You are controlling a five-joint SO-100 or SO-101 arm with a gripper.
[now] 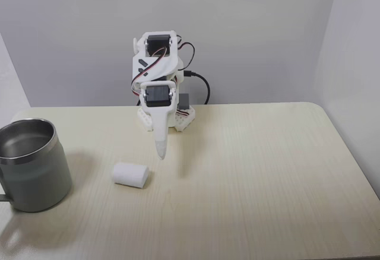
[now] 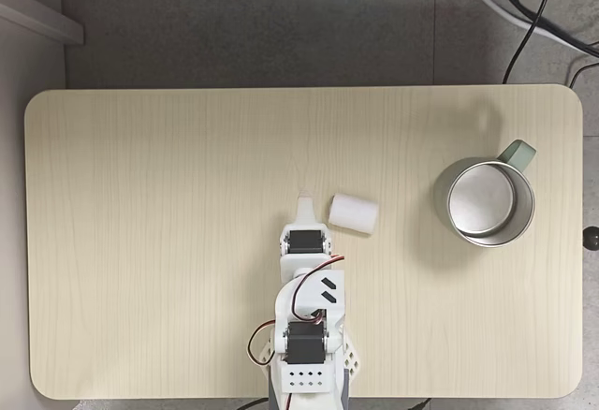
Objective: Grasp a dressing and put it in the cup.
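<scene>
Lying on its side on the table (image 1: pixel 249 177), the dressing (image 1: pixel 130 175) sits just beside the claw (image 1: pixel 160 151) and well apart from the cup (image 1: pixel 32 168) at the table's edge. The claw's fingers look closed together, holding nothing. Being round and soft, the roll could be nudged away if the tip comes down beside it.

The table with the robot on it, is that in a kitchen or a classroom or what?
Probably a small home or lab test corner, not a kitchen. A bare pale wooden table stands against plain grey walls, loose cables trail on the floor, and a little white robot arm sits on the table.
</scene>
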